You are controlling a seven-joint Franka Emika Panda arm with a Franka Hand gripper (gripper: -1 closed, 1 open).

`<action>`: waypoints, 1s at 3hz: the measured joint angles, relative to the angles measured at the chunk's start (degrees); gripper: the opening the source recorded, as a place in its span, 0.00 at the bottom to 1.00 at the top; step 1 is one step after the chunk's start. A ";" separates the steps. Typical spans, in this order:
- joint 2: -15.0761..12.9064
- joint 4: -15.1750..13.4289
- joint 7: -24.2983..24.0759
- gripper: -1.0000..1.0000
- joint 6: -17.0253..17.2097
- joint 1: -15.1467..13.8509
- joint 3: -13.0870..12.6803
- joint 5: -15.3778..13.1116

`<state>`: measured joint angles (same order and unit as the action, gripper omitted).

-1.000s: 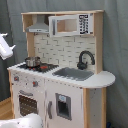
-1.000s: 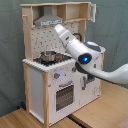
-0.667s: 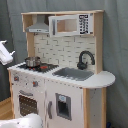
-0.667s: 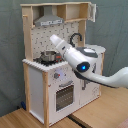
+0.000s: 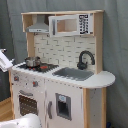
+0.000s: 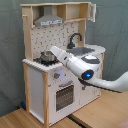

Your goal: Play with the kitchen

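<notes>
At centre in both exterior views: the kitchen [image 5: 62, 70] [image 6: 60, 60] stands upright on a wooden floor [image 6: 30, 120], long axis vertical, back against a grey curtain [image 5: 117, 40]. Front faces the first exterior view's lower left and the second exterior view's lower right. Hood [image 5: 39, 27], small upper cabinet [image 5: 70, 24], black faucet [image 5: 85, 59] over the grey sink [image 5: 74, 73], silver pot [image 5: 32, 61] on the stove, oven door [image 6: 65, 94] below. Arm [image 6: 80, 65] reaches across the front toward the stove in the second exterior view. Gripper [image 5: 4, 60] sits at the first exterior view's left edge; cannot tell whether it's apart or together.
</notes>
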<state>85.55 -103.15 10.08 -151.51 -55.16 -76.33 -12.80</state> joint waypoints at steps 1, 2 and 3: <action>-0.01 -4.61 0.82 1.00 -2.64 4.09 -0.19 -0.40; 0.00 -8.84 0.83 1.00 -4.49 7.97 -1.06 -0.54; -0.01 -13.39 0.15 1.00 -6.83 11.00 -2.92 -0.53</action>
<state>85.54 -116.54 10.23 -158.35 -44.15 -79.25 -13.33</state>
